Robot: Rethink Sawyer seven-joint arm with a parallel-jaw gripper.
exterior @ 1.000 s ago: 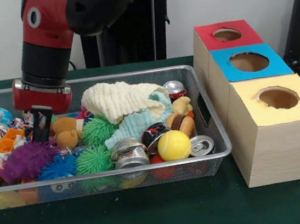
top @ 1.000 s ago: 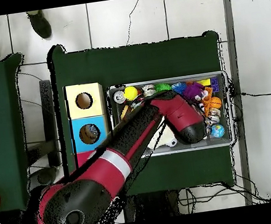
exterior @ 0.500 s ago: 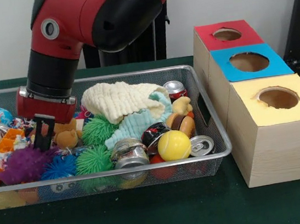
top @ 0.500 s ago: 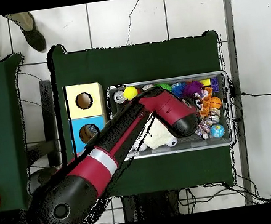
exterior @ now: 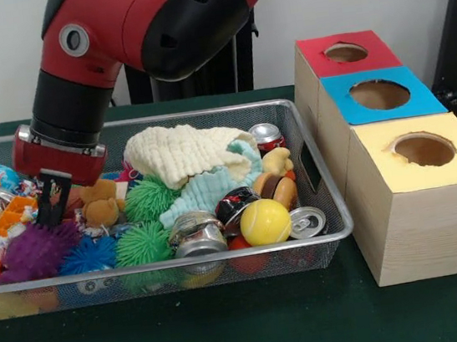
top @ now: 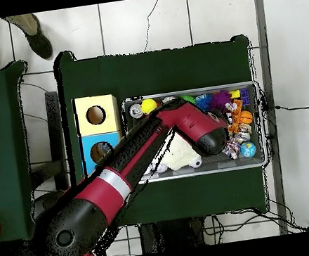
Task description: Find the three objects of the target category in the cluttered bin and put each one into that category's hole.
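- We see the gripper (exterior: 53, 204) low over the left part of the wire basket (exterior: 331, 200), its dark tip among the toys just above the purple spiky ball (exterior: 32, 250).
- We cannot tell how far the gripper is open, nor whether it has hold of anything; clutter hides its tip.
- Beside it sits a small brown teddy (exterior: 99, 202), with a blue spiky ball (exterior: 88, 255) and a green spiky ball (exterior: 143, 244) in front.
- A cream cloth (exterior: 180, 154) lies heaped in the middle; a yellow ball (exterior: 265, 221) and crushed cans (exterior: 196, 233) lie near the front right.
- Three boxes stand right of the basket, apart from the gripper: the red box (exterior: 346, 53), blue box (exterior: 379, 94) and yellow box (exterior: 422, 151), each with a round hole on top.
- From overhead, the arm (top: 147, 155) crosses the basket, covering much of it.
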